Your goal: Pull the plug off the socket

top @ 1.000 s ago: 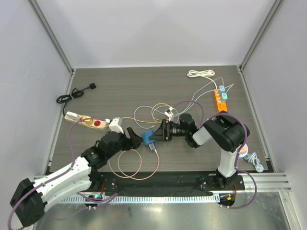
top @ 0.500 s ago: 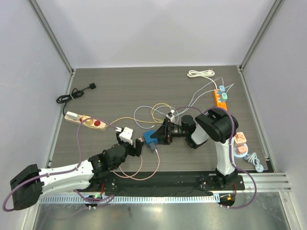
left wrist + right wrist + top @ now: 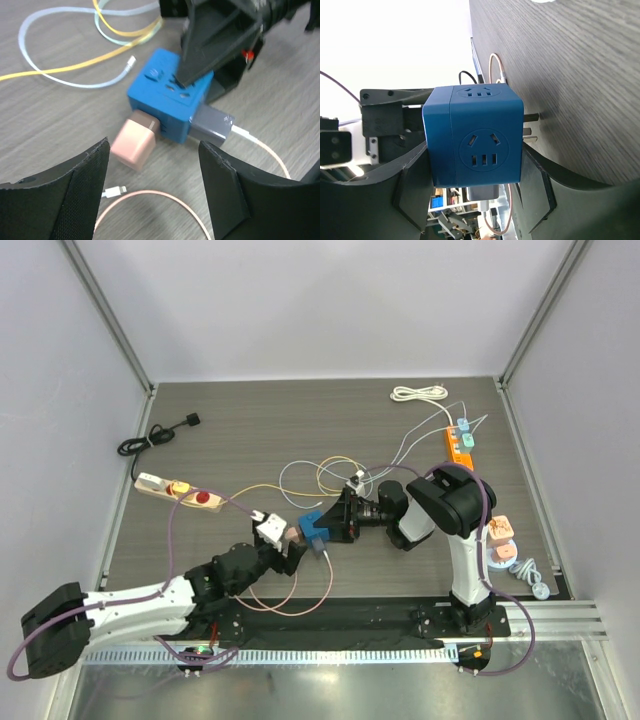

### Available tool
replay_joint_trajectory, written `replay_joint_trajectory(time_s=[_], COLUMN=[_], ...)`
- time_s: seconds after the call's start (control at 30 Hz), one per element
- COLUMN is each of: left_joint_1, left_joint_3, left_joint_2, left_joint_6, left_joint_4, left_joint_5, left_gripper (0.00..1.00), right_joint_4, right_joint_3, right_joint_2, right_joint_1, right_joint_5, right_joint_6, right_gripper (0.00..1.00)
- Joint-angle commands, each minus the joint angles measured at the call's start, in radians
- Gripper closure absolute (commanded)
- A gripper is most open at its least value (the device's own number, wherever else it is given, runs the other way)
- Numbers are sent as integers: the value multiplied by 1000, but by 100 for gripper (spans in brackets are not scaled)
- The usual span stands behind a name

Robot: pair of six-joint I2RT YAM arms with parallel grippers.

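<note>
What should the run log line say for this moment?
left gripper: open, facing pink plug | right gripper: shut on blue socket cube | pink plug: plugged in

Overhead light: we see bright, even light on the table (image 3: 250, 420), with soft, short shadows.
Left wrist focus: we find the blue socket cube (image 3: 167, 100) slightly soft; the left gripper's fingers (image 3: 55, 200) are dark and sharp.
Right wrist glare: we see the background blown out to white, the cube sharp, the wood grain crisp.
</note>
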Motion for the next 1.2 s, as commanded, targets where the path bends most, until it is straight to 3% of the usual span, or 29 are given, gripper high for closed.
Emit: replay_joint_trajectory(time_s=[0.0,0.33,0.43,0.57,0.7,0.73,0.97,1.17], left_joint_1=[-4,-4,-4,-4,-4,-4,-4,-4], left_joint_3=[54,46,52,58,58,70,133,186], left_joint_2=[56,20,42,56,75,91,246,361], left_joint_6=[28,55,54,48,58,62,115,183], left_joint_4=[31,28,31,27,41,39,51,65], left_joint_5=[67,105,124,134,151,157,150,130], left_gripper=[26,28,35,36,36,36,28,28], right_joint_4=[365,346,265,-90,-576,-610,-594,-652], right_joint_3=[10,-15,-18,-9,32,42,25,-3], right_joint_2=[-22,-48,-86,-187,-341,-368,-359,-417], right_joint_1=[-6,-35,-46,-46,-44,-46,-46,-46], right_joint_5=[-36,-88,-93,-49,31,39,-2,-4], right_joint_6=[27,76,48,-239,-509,-530,-512,-552], right_gripper=[99,99,99,99,99,99,99,99])
